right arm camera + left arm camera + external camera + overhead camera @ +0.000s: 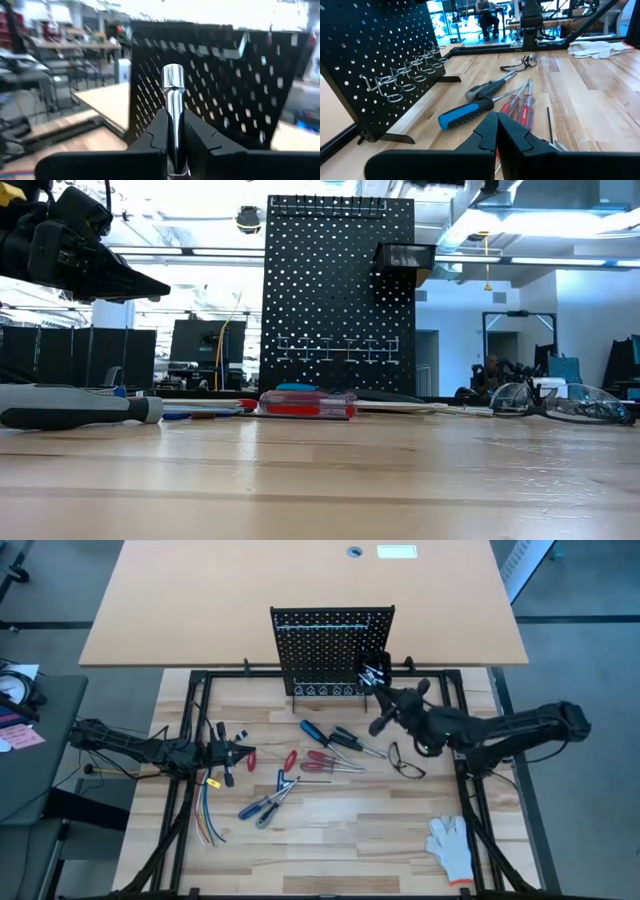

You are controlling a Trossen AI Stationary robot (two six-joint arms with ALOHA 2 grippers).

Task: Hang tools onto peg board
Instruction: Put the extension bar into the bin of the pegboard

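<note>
Near the wooden worktop's [330, 840] far edge, by the upright black perforated peg board [240, 95], clamping a shiny silver metal socket bit [173, 107] upright in the right gripper [174, 131], apparently for hanging, while idling the left gripper [496, 131] closed and empty toward the left edge.

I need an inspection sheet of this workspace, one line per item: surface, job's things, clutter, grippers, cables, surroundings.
Surface: light wooden table, with a black frame around it.
Job's things: peg board upright at the far edge, small black bin on it; screwdrivers lying loose mid-table; shiny metal tool in the right gripper.
Clutter: white glove at the near right corner; safety glasses right of the screwdrivers.
Grippers: left gripper shut, empty, above the table's left side; right gripper shut on the shiny metal tool, before the peg board.
Cables: coloured wires near left.
Surroundings: tan desk behind the board.
</note>
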